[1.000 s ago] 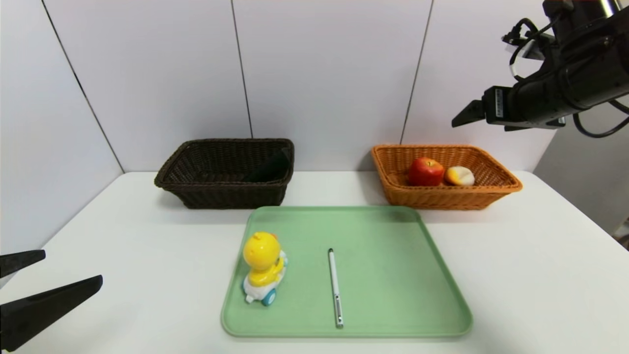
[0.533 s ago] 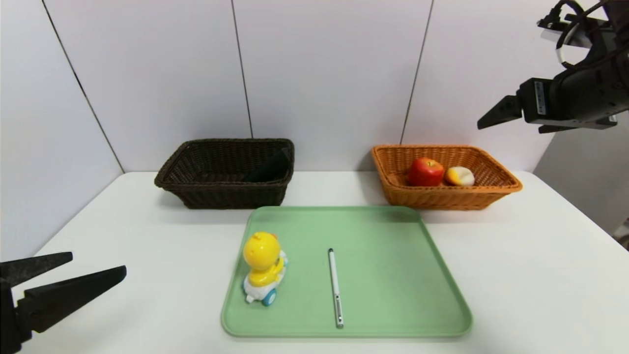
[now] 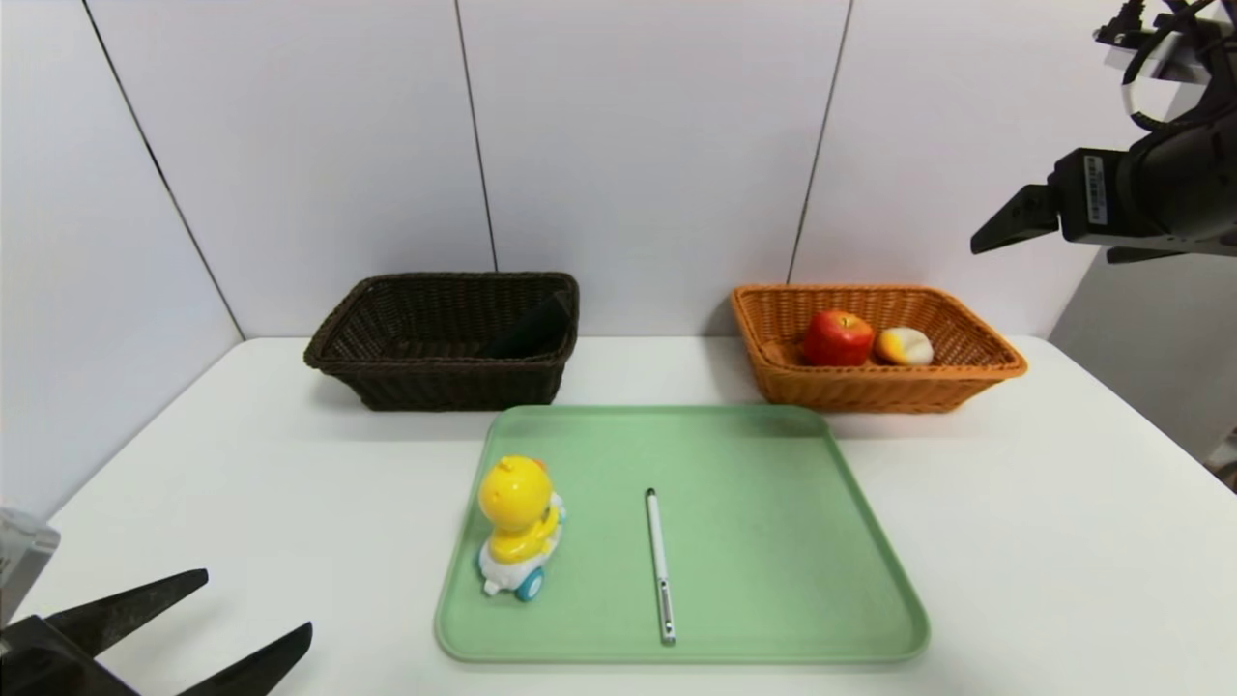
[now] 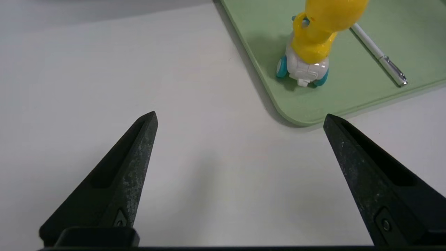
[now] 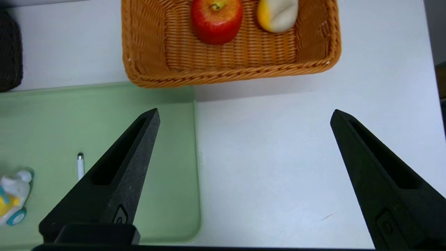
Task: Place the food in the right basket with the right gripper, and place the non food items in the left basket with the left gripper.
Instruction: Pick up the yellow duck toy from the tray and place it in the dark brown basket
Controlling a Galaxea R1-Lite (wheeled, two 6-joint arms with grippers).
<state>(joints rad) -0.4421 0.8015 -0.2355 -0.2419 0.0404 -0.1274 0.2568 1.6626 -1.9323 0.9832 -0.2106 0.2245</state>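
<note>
Since the earlier frame, the left gripper (image 3: 246, 611) has been lowered at the lower left of the head view, and the right gripper (image 5: 244, 115) drawn back to the upper right. At centre, a smooth green tray (image 3: 773, 541) is seen on the white table (image 3: 1063, 541). The flared, dark woven left basket (image 3: 435, 382) holds a black pouch (image 3: 532, 333). The orange-tan wicker right basket (image 3: 870, 391) holds a glossy red apple (image 3: 837, 337) and a rounded white piece (image 3: 905, 345). On the tray stand a yellow plastic duck toy (image 3: 519, 527) and, beside it, a slim pen (image 3: 659, 565). Both pairs of pointed black jaws are spread wide, with nothing held or touched.
</note>
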